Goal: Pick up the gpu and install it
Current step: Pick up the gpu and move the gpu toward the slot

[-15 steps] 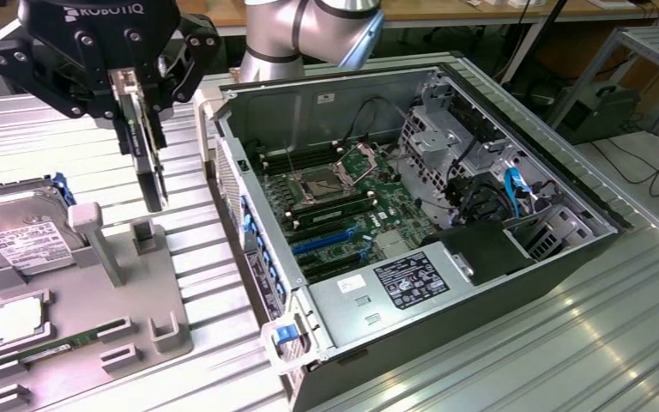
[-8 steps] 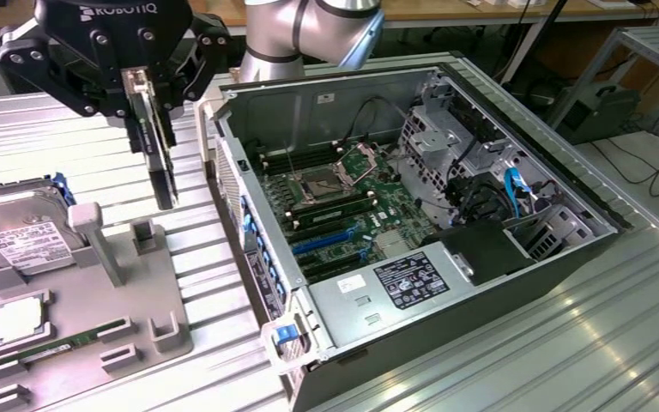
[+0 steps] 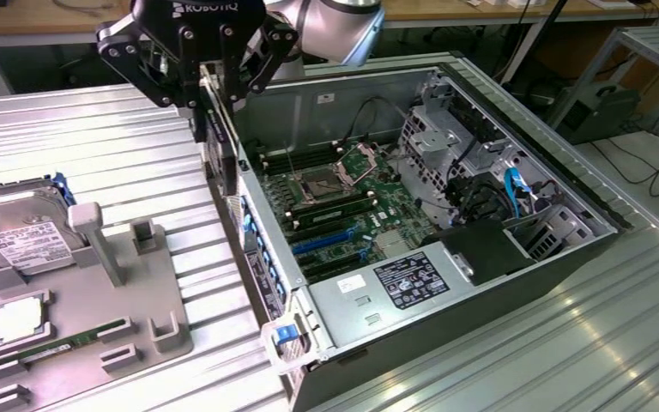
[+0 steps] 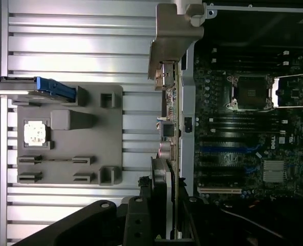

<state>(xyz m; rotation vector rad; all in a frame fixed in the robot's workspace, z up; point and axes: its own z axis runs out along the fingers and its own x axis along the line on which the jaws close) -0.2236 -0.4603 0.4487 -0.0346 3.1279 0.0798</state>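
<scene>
On a slatted metal table (image 3: 100, 146), an open computer case (image 3: 421, 352) is laid on its side with the motherboard (image 3: 359, 206) facing up. A grey fixture tray (image 3: 78, 326) is set beside the case, on the exterior view's left. The Robotiq gripper (image 3: 215, 94) is seen above the case wall nearest that tray, its fingers closed narrowly on the gpu (image 3: 224, 150). The card is held on edge and hangs down from them, well clear of the tray.

In the wrist view, the gpu (image 4: 173, 128) is seen edge-on along that same wall, and so not yet over the motherboard (image 4: 254, 133). Its silvery end bracket (image 4: 174, 36) is at the end far from the gripper (image 4: 167, 205). Whether the card's lower edge touches the wall cannot be told.

The step in hand is judged to be the carry into the case, with the install not yet done. It would be done well if the card were kept upright and square, and the wall's rim were cleared before any drop. The connector edge would need to be lined up along one of the blue expansion slots (image 3: 329, 240), which lie inside the case near that wall. The bracket would need to be brought to the case's rear openings. The firm grip is best kept, since a card this thin could twist if it were caught on the rim.
</scene>
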